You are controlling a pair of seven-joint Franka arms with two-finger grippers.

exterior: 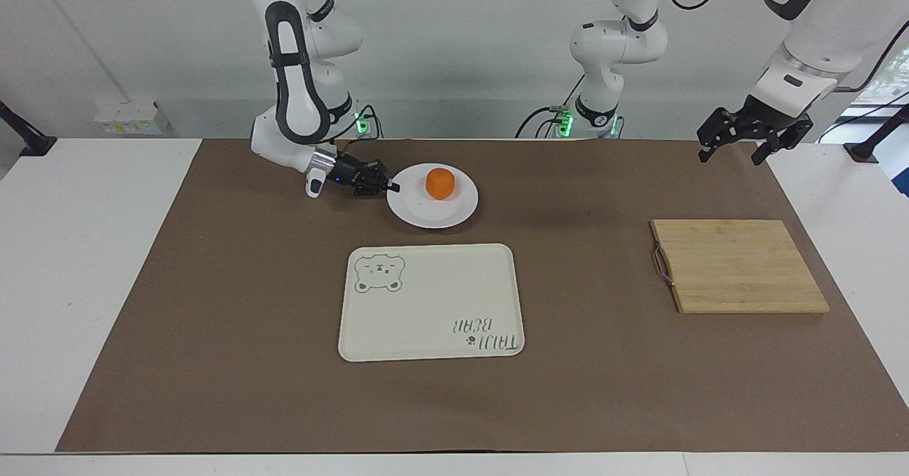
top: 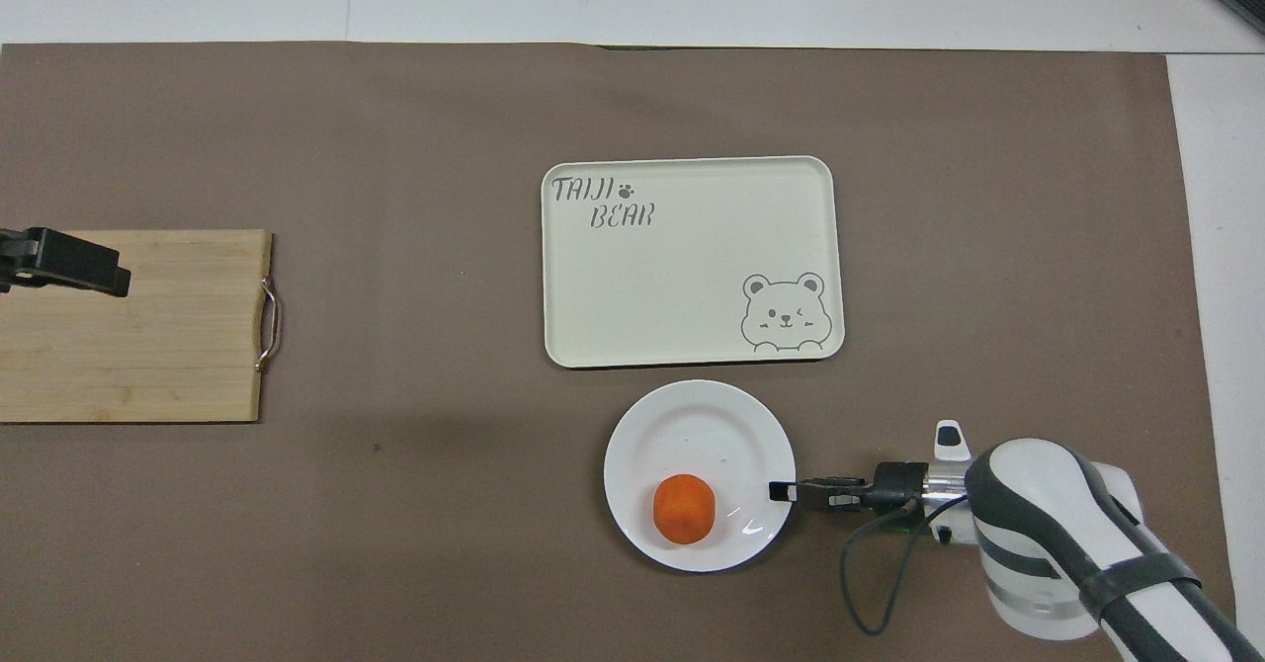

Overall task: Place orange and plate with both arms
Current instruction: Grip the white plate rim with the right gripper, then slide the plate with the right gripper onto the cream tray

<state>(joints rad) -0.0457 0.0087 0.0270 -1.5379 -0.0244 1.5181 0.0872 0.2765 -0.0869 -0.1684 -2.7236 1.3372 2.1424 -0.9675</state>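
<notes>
Round glossy white plate (exterior: pixel 432 209) lay on the brown paper-covered surface (exterior: pixel 213 334), close to the robots and toward the right arm's end. It sat just beside the cream rectangular tray with the bear drawing (exterior: pixel 430 302), on the tray's robot side; a narrow gap showed between the two in the overhead view.

Small round bright-orange fruit, the orange (exterior: pixel 440 183), rested on the plate, off centre, toward the part of the plate nearest the robots.

Right gripper (exterior: pixel 391 187) was down low at the plate's rim, on the side toward the right arm's end of the surface. Its fingertips were pinched together on that rim, one tip lying over the white edge. The gripper body slanted down toward the surface. The plate looked slightly tilted in the facing view, though whether it was lifted could not be told.

Left gripper (exterior: pixel 733 150) hung in the air over the edge of the brown paper at the left arm's end, its fingers spread apart and holding nothing. That arm waited. In the overhead view only a black part of it showed over the pale wooden cutting board with the small metal handle (exterior: pixel 738 266). The board lay flat, well apart from the tray and the plate.
</notes>
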